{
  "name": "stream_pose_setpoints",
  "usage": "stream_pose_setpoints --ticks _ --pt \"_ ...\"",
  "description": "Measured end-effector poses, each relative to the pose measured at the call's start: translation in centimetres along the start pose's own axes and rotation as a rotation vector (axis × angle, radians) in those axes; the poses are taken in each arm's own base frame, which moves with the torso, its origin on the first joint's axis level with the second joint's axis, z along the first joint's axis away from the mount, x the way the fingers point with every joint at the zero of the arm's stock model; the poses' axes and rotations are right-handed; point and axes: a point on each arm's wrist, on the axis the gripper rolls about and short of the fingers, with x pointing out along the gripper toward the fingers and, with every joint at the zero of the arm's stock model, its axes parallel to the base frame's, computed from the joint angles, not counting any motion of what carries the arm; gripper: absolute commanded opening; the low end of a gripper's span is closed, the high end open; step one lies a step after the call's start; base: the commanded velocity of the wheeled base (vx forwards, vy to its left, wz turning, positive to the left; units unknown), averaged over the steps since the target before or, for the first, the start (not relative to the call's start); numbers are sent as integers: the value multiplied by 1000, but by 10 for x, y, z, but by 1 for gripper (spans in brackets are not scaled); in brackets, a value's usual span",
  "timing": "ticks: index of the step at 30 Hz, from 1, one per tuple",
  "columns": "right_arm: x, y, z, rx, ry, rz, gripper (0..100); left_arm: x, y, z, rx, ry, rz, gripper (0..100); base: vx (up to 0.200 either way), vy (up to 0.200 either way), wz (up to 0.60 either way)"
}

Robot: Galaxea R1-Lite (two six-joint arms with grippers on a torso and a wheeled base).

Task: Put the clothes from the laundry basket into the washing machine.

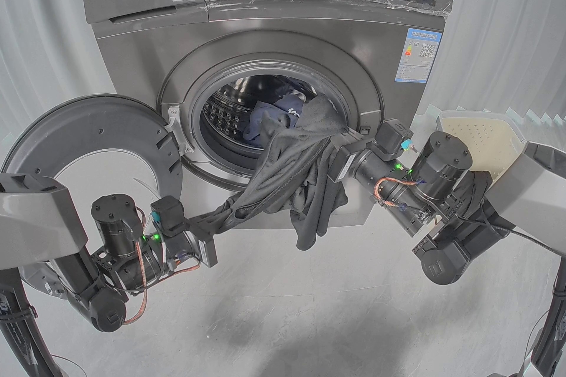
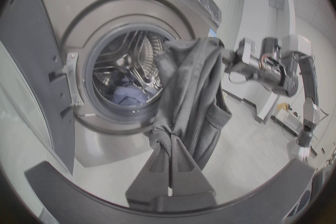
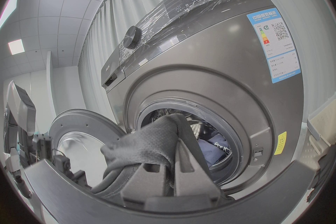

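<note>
A dark grey garment (image 1: 298, 166) is stretched in front of the washing machine's (image 1: 265, 42) round opening. My right gripper (image 1: 342, 144) is shut on its upper end at the opening's right rim; the same gripper (image 3: 173, 151) pinches bunched cloth (image 3: 147, 144) in its wrist view. My left gripper (image 1: 203, 228) is shut on the lower end, low and left of the opening; its fingers (image 2: 182, 161) clamp the garment (image 2: 190, 95). Blue clothes (image 1: 277, 113) lie inside the drum. The middle of the garment sags below the door rim.
The machine's door (image 1: 88, 142) stands swung open to the left, just above my left arm. A white laundry basket (image 1: 483, 136) sits right of the machine, behind my right arm. Bare grey floor (image 1: 295, 301) lies in front.
</note>
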Motion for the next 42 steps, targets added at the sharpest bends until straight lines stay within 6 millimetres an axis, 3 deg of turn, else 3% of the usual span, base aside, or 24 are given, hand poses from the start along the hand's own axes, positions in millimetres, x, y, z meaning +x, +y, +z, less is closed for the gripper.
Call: stream_pose_setpoints --ticks 5,10,11,30,42 --pt "2 5 2 4 -11 14 0 -5 2 -19 37 78 -21 0 0 0 0" --pt "3 11 2 9 -12 29 0 -6 4 -25 31 103 -20 0 0 0 0" --pt "3 12 2 10 -13 31 0 -6 4 -26 31 105 -18 100 0 0 0" --pt "9 18 -4 18 -16 46 0 -8 2 -10 38 48 -24 100 0 0 0" --pt "5 66 -26 54 39 164 0 0 -11 3 58 -10 -71 100 0 0 0"
